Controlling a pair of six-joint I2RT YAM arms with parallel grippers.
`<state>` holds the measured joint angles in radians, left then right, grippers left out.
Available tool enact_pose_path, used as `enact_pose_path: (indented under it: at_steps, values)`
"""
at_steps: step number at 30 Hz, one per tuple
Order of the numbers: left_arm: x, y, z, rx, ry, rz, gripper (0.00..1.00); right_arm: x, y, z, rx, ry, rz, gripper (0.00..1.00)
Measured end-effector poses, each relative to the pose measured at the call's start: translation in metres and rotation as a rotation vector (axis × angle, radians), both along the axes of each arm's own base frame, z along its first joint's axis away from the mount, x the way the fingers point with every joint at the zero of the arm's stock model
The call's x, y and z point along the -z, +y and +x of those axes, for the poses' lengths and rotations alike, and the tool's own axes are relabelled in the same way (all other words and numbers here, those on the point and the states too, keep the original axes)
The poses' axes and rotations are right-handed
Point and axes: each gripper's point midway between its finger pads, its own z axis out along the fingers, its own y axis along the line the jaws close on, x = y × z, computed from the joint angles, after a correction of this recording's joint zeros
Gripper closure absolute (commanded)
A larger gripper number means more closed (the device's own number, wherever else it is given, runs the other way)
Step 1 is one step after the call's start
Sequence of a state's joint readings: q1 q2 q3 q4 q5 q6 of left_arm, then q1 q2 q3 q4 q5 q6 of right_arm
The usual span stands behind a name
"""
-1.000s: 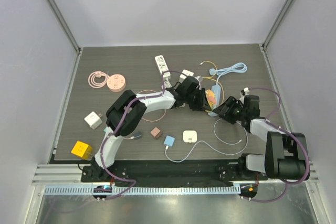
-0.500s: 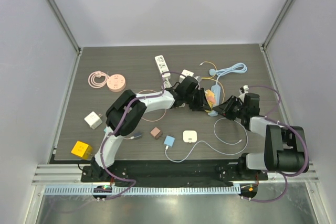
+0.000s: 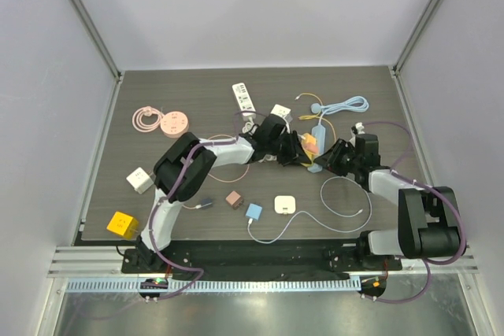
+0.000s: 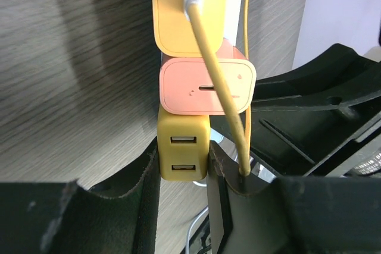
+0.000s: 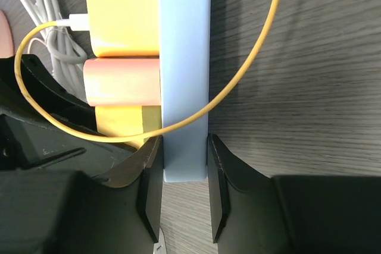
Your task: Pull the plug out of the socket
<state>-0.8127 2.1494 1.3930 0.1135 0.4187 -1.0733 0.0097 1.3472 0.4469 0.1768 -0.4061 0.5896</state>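
Bright, even overhead light; the top view is sharp, with faint shadows on the table (image 3: 197, 92). In both wrist views the near fingers (image 4: 149, 206) are dark and blurred, the plug (image 4: 183, 154) and strip (image 5: 184, 57) crisp, casting soft shadows.

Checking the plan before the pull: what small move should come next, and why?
Probably the left gripper should draw the yellow plug straight out, away from the strip, while the right gripper holds firm. The left one already pinches that plug, the right one clamps the strip's end, and the plug sits flush against the strip.
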Motion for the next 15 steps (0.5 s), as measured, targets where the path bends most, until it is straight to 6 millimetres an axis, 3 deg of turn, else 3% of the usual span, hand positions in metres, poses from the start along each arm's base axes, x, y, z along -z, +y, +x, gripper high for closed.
enact_pose_path:
  at_steps: [8,15]
  values:
    - [0.001,0.013,0.0,0.0,-0.039,0.078,1.0,-0.001,0.012,0.002,0.015,0.021,-0.067,0.99]
    - [0.001,0.015,0.001,-0.016,-0.033,0.031,1.0,-0.001,0.012,0.003,0.035,0.036,-0.088,0.99]
